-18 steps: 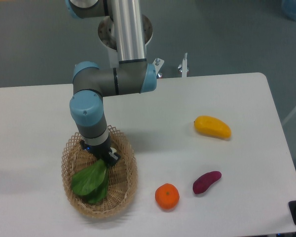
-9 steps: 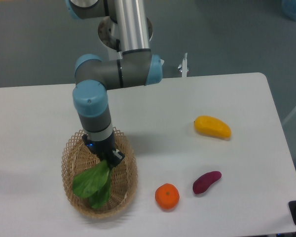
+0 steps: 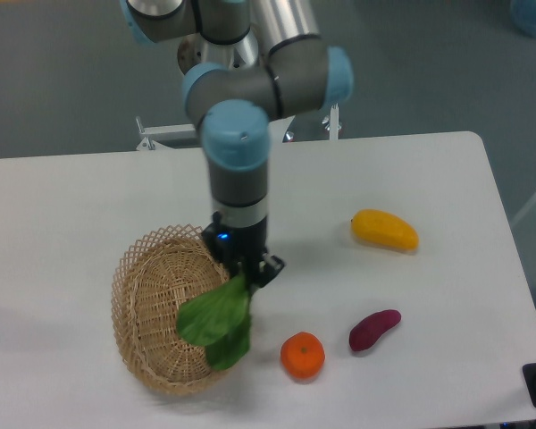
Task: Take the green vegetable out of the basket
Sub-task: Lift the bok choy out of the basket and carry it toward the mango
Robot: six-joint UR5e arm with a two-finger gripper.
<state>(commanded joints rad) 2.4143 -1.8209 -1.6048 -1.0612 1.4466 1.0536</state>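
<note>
Since the green vegetable (image 3: 218, 320) hangs by its stem end from the gripper (image 3: 247, 275), whose jaws are clamped on it, the pick looks essentially done. Its leaves dangle over the basket (image 3: 152, 308)'s right rim, seemingly clear of the weave. Just right of the basket sits an orange (image 3: 303, 354), then a purple sweet potato (image 3: 373, 329), and farthest a yellow mango (image 3: 385, 230).

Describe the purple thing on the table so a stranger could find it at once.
Start at the basket on the table's left, then look right past the orange fruit beside it. The next item is the sweet potato, lying below the yellow mango. It is the only dark purple object, long and slightly curved, where its neighbours are orange and yellow.
</note>
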